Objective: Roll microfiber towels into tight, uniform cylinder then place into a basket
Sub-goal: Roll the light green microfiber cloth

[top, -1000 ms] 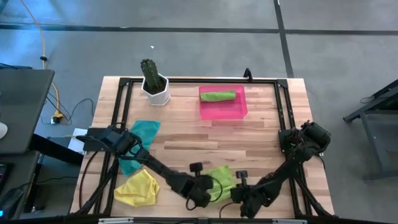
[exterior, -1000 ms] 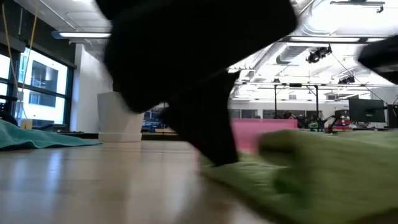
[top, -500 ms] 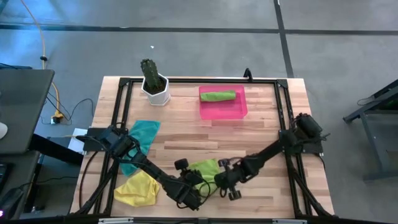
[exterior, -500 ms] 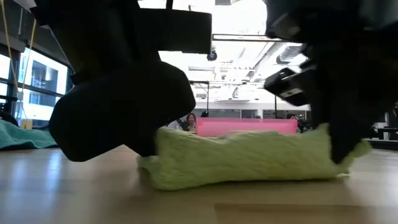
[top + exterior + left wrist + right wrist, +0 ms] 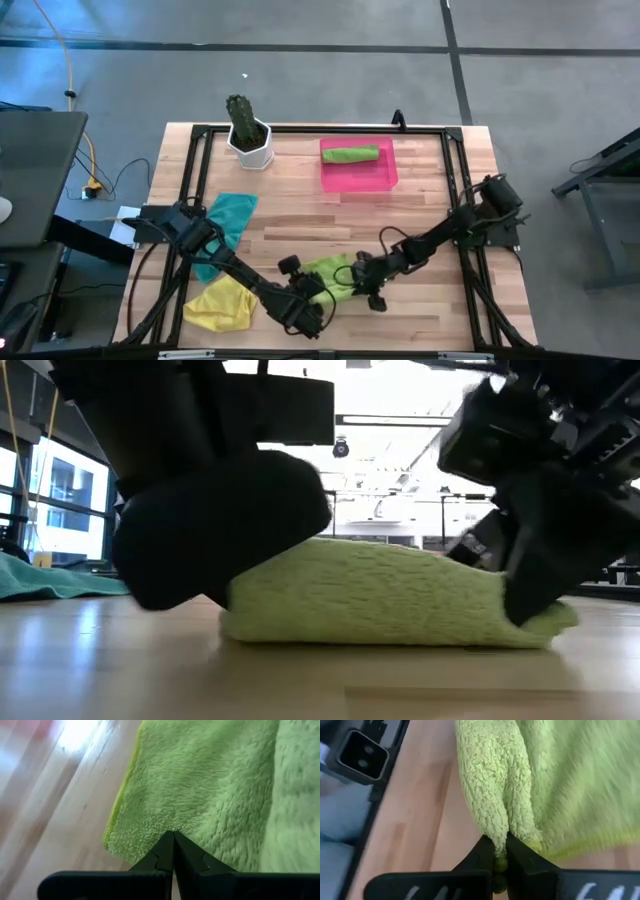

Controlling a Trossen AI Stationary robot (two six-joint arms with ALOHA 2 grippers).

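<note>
While half a second back lime towel (image 5: 333,272) lay looser, now folded at one side only, near table edge. Left gripper (image 5: 173,851) shut, tips pressing cloth; right gripper (image 5: 500,851) pinching fold. Rolling underway; first roll (image 5: 350,154) sits in basket (image 5: 385,178).

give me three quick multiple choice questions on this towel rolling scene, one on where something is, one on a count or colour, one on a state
1. Where is the white cactus pot?
A. left of the pink basket
B. inside the basket
C. on the yellow towel

2. How many towels lie in the basket?
A. none
B. one
C. three

3. What is the right pincer doing?
A. hanging open above the basket
B. shut on an edge of the lime green towel
C. holding the teal towel

Answers:
1 A, the high view shows the pot beside the basket at the table's far edge.
2 B, a single rolled green towel lies there.
3 B, the right wrist view shows a fold pinched between the fingers; the left pincer is shut beside the same towel.
</note>
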